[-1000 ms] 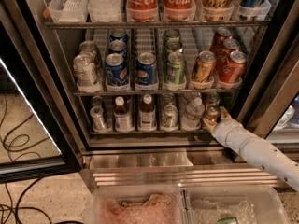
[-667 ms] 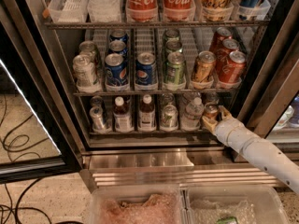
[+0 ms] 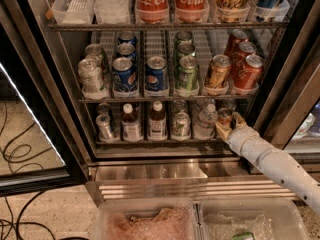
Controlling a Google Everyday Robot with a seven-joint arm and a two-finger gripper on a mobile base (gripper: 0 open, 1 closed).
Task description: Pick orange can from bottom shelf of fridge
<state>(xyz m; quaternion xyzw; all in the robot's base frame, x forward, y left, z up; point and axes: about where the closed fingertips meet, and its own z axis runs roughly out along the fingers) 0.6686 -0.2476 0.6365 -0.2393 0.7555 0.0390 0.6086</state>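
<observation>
The orange can [image 3: 224,117], small and copper-coloured with a silver lid, stands at the right end of the bottom shelf [image 3: 160,141] of the fridge [image 3: 280,99]. My gripper [image 3: 228,125], at the tip of the white arm [image 3: 270,159] that comes in from the lower right, is inside the shelf opening right at the can, which sits in its grasp zone. The can's lower part is hidden behind the gripper.
A clear water bottle [image 3: 205,121] stands just left of the can, then a green can [image 3: 181,124], two brown bottles [image 3: 157,120] and a silver can [image 3: 105,126]. The rack above [image 3: 165,98] holds several cans. The open door [image 3: 30,134] is left; clear bins [image 3: 150,219] lie below.
The gripper has stayed at the orange can with almost no shift. Nothing on the shelves has moved except the can, which has shifted slightly.
</observation>
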